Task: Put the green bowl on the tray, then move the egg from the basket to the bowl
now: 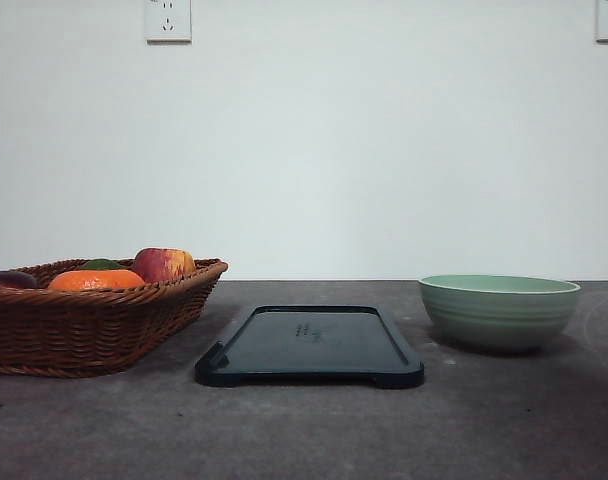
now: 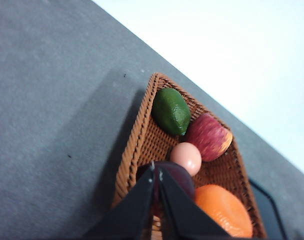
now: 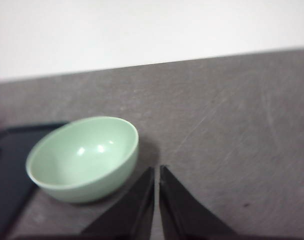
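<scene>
Bowl (image 3: pixel 82 157) sits on table beside closed right jaws.

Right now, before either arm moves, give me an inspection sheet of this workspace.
Surface: grey table, faint scuffs.
Job's things: pale sage-green round bowl upright, empty, on the table right of the flat near-black rectangular tray, which is bare. Small pinkish-brown egg lies in the brown woven wicker basket, left of the tray.
Clutter: in the basket, red-yellow apple, orange fruit, green fruit, dark purple fruit.
Grippers: left gripper shut, short of the basket; right gripper shut, beside the bowl.
Cables: nothing seen.
Surroundings: white wall, two sockets.
</scene>
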